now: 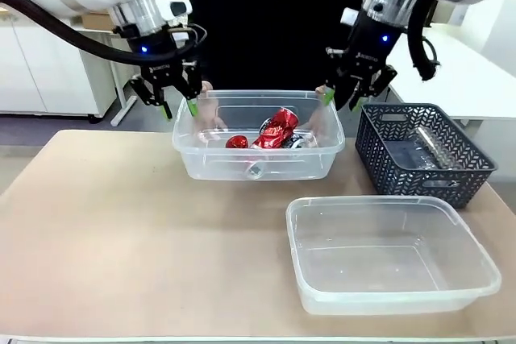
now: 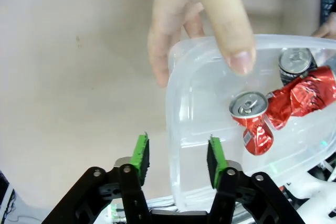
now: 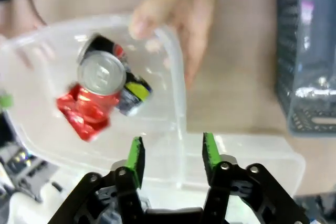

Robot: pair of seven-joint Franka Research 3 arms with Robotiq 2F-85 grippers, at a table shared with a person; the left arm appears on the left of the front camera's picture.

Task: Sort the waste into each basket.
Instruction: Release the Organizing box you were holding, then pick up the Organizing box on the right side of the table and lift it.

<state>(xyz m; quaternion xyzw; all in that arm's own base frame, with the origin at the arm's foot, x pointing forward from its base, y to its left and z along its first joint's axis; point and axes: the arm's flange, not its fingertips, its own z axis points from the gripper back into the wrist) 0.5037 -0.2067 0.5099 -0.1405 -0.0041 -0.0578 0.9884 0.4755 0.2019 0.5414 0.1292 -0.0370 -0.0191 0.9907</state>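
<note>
— While the 2 arms are hanging over the tabletop (image 1: pixel 105 223), how far is the sorting getting?

— Partway, judging by how things are lying. Crushed red cans (image 1: pixel 278 128), at least 2 of them, are sitting together in the far tub (image 1: pixel 201 163), and a dark can is showing in there too.

— And the near tub (image 1: pixel 306 279)?

— It is standing bare, so the plastic is not getting its place yet. 1 clear bottle (image 1: pixel 431 147) is lying in the dark grey basket (image 1: pixel 379 159) at the right, and it is probably waiting to go over.

— What are the pincers doing?

— The left pincer (image 1: pixel 179 109) is holding its pads apart over the far tub's left end rim, not clamping it. The right pincer (image 1: pixel 340 101) is doing the same at the other end, pads apart. Neither is carrying anything.

— Is anyone else touching that tub?

— The person's hands (image 1: pixel 211 112) are resting on its far corners, with fingers curling over the rim.
</note>
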